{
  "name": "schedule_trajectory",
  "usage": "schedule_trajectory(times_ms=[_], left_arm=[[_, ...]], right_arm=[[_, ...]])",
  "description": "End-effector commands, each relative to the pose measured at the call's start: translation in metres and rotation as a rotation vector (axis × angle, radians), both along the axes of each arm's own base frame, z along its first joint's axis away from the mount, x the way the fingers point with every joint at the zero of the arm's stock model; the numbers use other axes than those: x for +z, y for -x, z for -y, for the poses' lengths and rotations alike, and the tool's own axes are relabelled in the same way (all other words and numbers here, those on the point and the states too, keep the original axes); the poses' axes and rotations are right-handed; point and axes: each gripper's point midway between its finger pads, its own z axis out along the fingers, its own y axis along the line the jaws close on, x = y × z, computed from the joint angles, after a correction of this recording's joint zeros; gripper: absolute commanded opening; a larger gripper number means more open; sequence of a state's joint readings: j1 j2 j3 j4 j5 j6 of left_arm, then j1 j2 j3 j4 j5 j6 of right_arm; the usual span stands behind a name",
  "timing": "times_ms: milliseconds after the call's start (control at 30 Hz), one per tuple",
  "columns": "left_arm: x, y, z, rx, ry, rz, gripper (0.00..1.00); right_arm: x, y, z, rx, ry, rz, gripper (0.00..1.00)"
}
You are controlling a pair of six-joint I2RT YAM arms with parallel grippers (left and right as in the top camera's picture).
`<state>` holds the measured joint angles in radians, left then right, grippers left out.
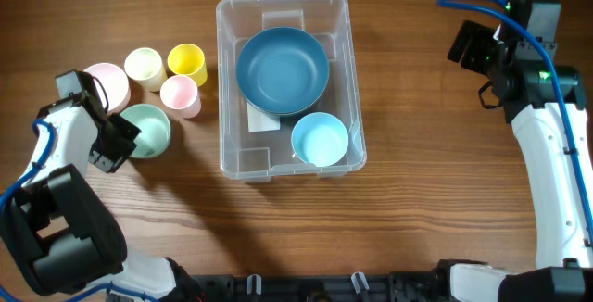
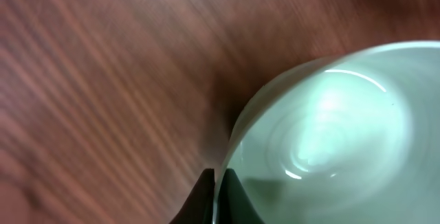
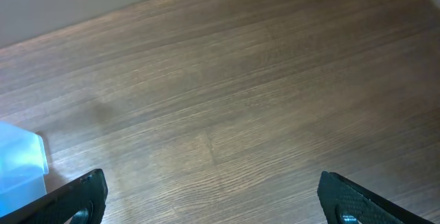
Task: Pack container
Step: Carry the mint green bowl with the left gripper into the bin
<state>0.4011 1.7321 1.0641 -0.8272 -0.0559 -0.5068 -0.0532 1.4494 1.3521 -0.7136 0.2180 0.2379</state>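
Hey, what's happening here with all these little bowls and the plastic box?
Two robot arms are packing dishes into the clear container. A large blue bowl and a small light blue bowl sit inside. The left gripper pinches the rim of the mint green bowl, which is to the left of the box. The right gripper hangs open off to the right, holding nothing.

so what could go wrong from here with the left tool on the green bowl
1. The left tool pinches only the thin rim of the mint bowl, so the bowl may tilt or slip when lifted.
2. The pink cup and pink bowl sit close beside it; a swing could knock them.
3. The container already holds a dark blue bowl and a light blue bowl, so the mint bowl may land tilted.
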Motion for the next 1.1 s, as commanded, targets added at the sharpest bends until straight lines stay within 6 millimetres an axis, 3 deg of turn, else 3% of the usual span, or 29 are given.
schedule_trajectory(times_ms=[0,233,367,633,800,933,1067], left_arm=[[0.016,0.011,-0.006,0.011,-0.049,-0.004,0.04],[0.081,0.005,-0.009,0.014,-0.119,0.163,0.04],[0.131,-0.007,0.012,-0.037,-0.091,0.355,0.04],[0.221,-0.047,0.133,-0.473,0.111,0.801,0.04],[0.251,-0.058,0.224,-0.75,0.196,0.952,0.04],[0.25,-0.055,0.293,-0.921,0.233,0.978,0.04],[0.211,-0.052,0.337,-1.009,0.159,0.87,0.04]], right_arm=[[0.002,-0.002,0.002,-0.017,0.002,0.007,1.0],[0.002,-0.002,0.002,-0.017,0.002,0.007,1.0],[0.002,-0.002,0.002,-0.017,0.002,0.007,1.0],[0.002,-0.002,0.002,-0.017,0.002,0.007,1.0],[0.002,-0.002,0.002,-0.017,0.002,0.007,1.0],[0.002,-0.002,0.002,-0.017,0.002,0.007,1.0],[0.002,-0.002,0.002,-0.017,0.002,0.007,1.0]])
